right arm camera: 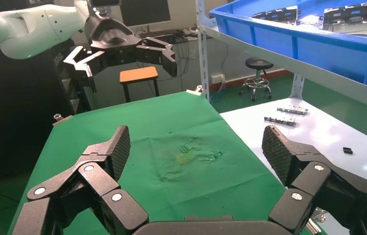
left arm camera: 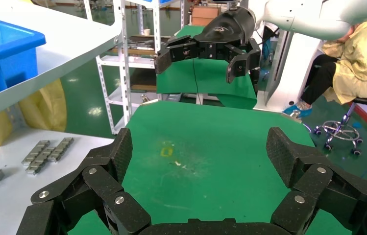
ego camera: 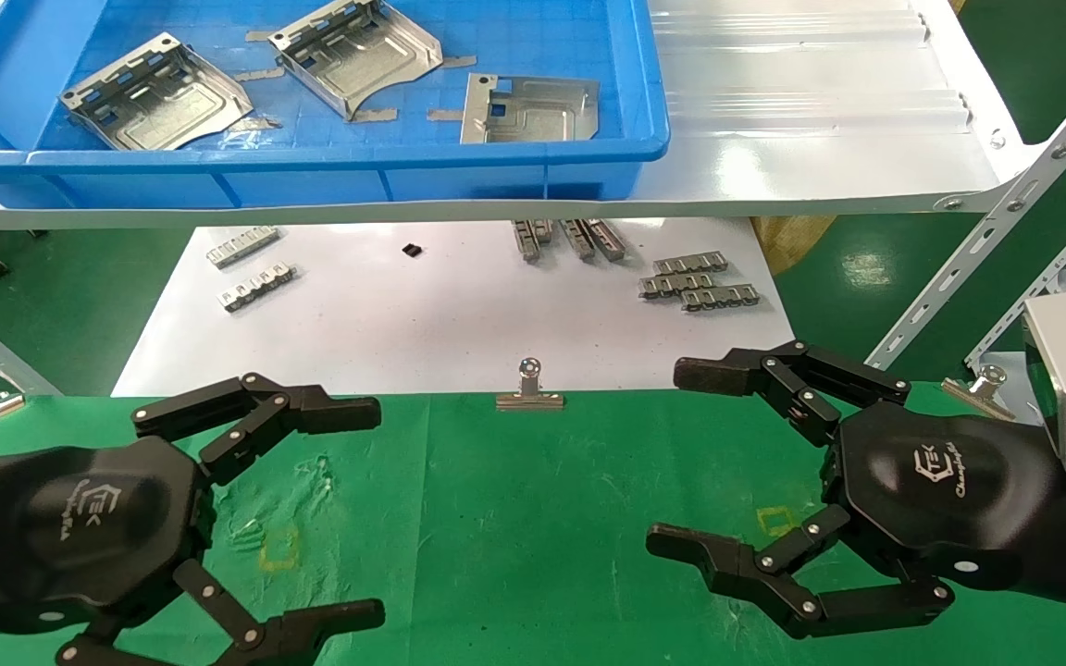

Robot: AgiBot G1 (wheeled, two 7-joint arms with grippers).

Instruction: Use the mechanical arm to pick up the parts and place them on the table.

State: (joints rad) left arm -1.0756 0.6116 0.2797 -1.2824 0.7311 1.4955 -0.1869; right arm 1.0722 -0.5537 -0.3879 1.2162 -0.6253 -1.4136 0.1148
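Three silvery stamped parts lie in the blue bin at the back: one at the left (ego camera: 155, 92), one in the middle (ego camera: 357, 55), one at the right (ego camera: 533, 109). They also show in the right wrist view (right arm camera: 357, 14). My left gripper (ego camera: 374, 511) is open and empty, high over the green-cloth table (ego camera: 533, 518) at the front left. My right gripper (ego camera: 667, 456) is open and empty over the table at the front right. Each wrist view shows its own open gripper, left (left arm camera: 201, 152) and right (right arm camera: 196, 152), with bare cloth between the fingers.
The blue bin (ego camera: 311, 171) stands on a glossy white shelf (ego camera: 820, 111) above a white sheet (ego camera: 459, 314) with small slotted strips (ego camera: 700, 282). A binder clip (ego camera: 529, 388) sits at the cloth's far edge. Slanted shelf struts (ego camera: 986, 250) stand at the right.
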